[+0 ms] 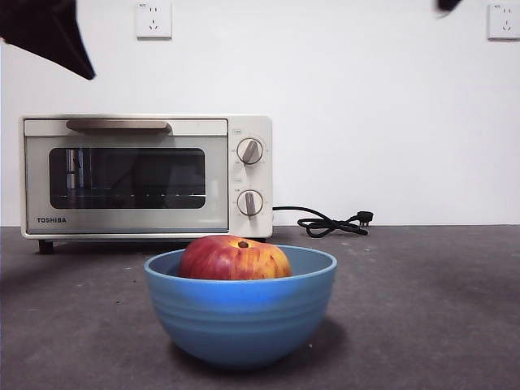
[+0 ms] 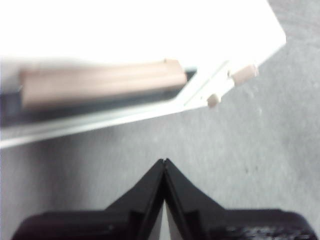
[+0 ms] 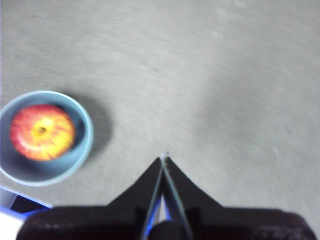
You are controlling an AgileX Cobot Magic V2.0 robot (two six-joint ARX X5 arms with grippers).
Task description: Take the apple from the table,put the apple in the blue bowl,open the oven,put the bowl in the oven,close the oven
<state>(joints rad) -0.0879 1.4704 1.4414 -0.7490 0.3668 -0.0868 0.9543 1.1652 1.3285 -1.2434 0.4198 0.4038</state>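
Resting inside the blue bowl (image 1: pixel 240 313), the apple (image 1: pixel 234 258) marks the first two steps of the job as done: fruit lifted and placed, its red-and-yellow crown showing just above the rim in the front view. The bowl stands alone on the dark grey desk (image 1: pixel 439 309), in front of the cream-white oven (image 1: pixel 146 177) but clear of it. That oven is the unfinished business. Its dark glass door is flush and closed, the bar handle (image 1: pixel 119 125) untouched, so opening it, sliding the bowl inside and shutting it again all remain to be done. The left end effector (image 2: pixel 164 161), its two black jaws pressed together with nothing between them, hangs above the front of the oven, and its wrist camera looks down on the tan handle (image 2: pixel 100 85) and the two knobs (image 2: pixel 245 74); judged from that position, the door is the likely next target. The right end effector (image 3: pixel 163 157), likewise clenched on nothing, hovers over bare desk to one side of the bowl (image 3: pixel 45 137), well apart from it, with the apple (image 3: pixel 42 131) plainly in its view. A black power cord (image 1: pixel 329 222) lies unplugged beside the oven.
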